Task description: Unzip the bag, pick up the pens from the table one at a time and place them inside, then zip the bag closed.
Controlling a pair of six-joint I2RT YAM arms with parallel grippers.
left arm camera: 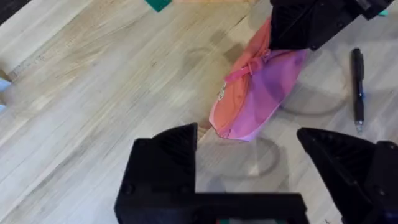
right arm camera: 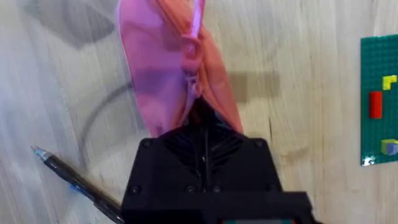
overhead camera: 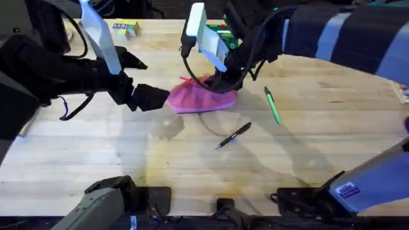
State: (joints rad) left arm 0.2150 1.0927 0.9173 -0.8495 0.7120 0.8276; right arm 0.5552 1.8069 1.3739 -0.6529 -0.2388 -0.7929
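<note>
Overhead, bag: the pink bag (overhead camera: 203,97) lay on the counter (overhead camera: 192,166) a little far of centre, between the two arms.
Overhead, right hand: the right hand (overhead camera: 220,82) reached across onto the bag's right, far end, apparently to pin or pinch it there so the pouch would not slide when the zipper was drawn.
Overhead, left hand: the left hand (overhead camera: 148,97) sat just beside the bag's left end, seemingly lined up to take that end.
Overhead, pens: the green pen (overhead camera: 273,106) lay right of the bag and the black pen (overhead camera: 234,135) nearer, both apart from the pouch and not yet picked up.
Left wrist, left hand: its fingers (left arm camera: 165,165) stood wide apart and empty, with the bag's (left arm camera: 258,93) end near the gap; the black pen (left arm camera: 357,87) lay beyond.
Left wrist, zipper: the pink pull (left arm camera: 245,70) lay along the top seam; I judged the zip not yet open.
Right wrist, right hand: the hand (right arm camera: 202,118) was closed on the bag's (right arm camera: 165,68) end by the zipper line.
Right wrist, surroundings: the black pen (right arm camera: 78,183) lay to one side and a green board (right arm camera: 379,99) with small parts to the other.
Surface and room: the counter was light butcher-block with plank seams; a small box (overhead camera: 125,27) stood at its far edge.
</note>
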